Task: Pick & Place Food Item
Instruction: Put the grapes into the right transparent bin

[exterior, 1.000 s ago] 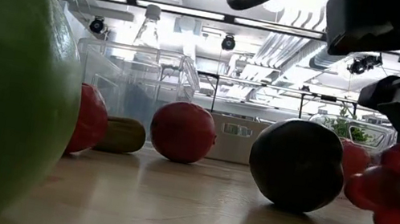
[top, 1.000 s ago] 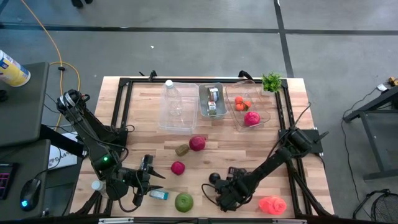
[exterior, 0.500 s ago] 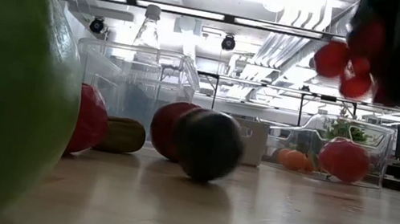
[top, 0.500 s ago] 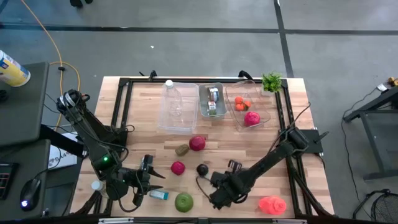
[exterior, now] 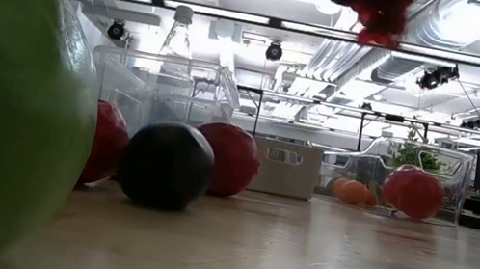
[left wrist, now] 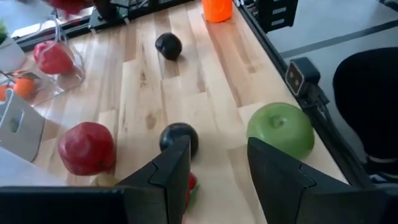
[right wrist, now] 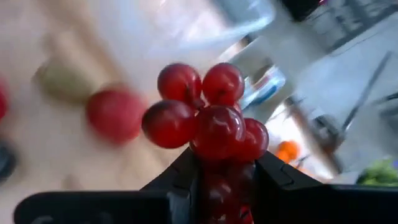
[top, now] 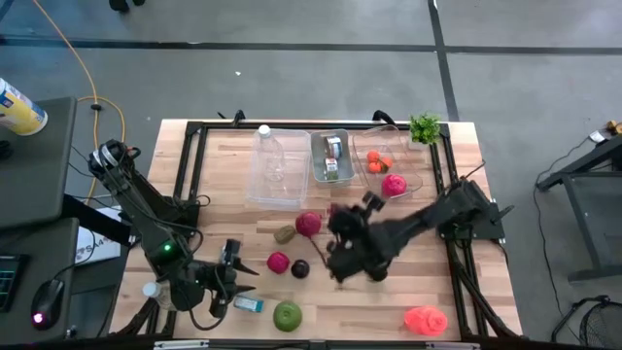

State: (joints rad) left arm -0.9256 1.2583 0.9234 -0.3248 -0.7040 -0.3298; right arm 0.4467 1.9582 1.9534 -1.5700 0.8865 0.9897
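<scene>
A bunch of red grapes (right wrist: 208, 121) hangs high above the table, with my right gripper (right wrist: 225, 171) shut on it. In the low view the grapes (exterior: 368, 1) show at the top edge. From above, my right gripper (top: 338, 231) is over the table's middle. A dark plum (top: 300, 269) rests on the wood left of it. My left gripper (left wrist: 217, 174) stands open at the near left, by the plum (left wrist: 179, 137) and a green apple (left wrist: 281, 129). My right gripper pinches the bunch's near end (right wrist: 217, 177) between its two fingers (right wrist: 186, 171). Most of the berries stick out past the fingertips. The fingers slant down, coming from the table's right side. The bunch is lifted clear of the table.
A red fruit (top: 308, 224), a brownish fruit (top: 284, 233) and a small red fruit (top: 278, 262) lie mid-table. Clear bins (top: 275, 165), a grey plastic bin and a bin with oranges (top: 389, 170) line the far edge. An orange-pink item (top: 425, 319) lies near right.
My right gripper has risen from the near part of the table and gone toward the far edge, turning its wrist and carrying the grapes up clear of the wood. The dark plum has rolled along the table toward the left edge.
</scene>
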